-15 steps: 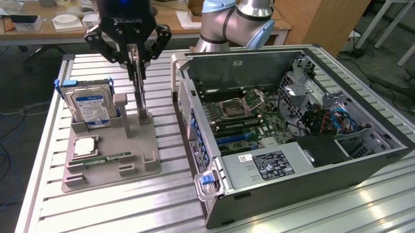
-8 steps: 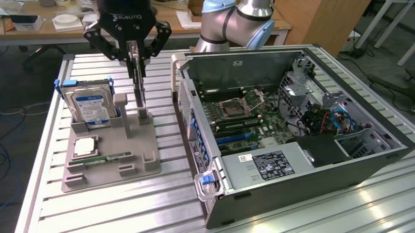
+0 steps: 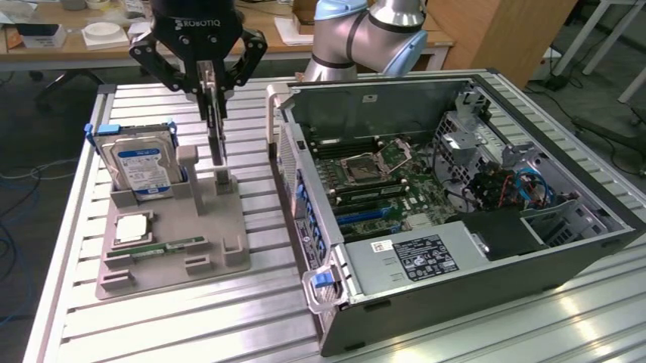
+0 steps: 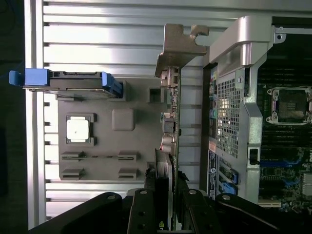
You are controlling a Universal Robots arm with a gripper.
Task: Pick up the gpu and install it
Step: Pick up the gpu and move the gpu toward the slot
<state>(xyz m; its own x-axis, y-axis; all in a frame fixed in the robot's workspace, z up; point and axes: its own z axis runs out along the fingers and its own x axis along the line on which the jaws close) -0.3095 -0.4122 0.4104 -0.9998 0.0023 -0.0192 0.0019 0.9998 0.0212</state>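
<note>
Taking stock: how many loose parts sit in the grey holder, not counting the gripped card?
3: hard drive upright at one end, CPU flat in the middle, RAM stick lying beside it.

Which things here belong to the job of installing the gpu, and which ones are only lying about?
Belong to the job: gpu, held upright in the gripper; open computer case.
Only lying about: hard drive, processor chip, RAM stick, all on the grey holder.

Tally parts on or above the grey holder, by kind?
hard drive: 1
cpu: 1
ram stick: 1
gpu: 1, held in the tool
Total: 4
</note>
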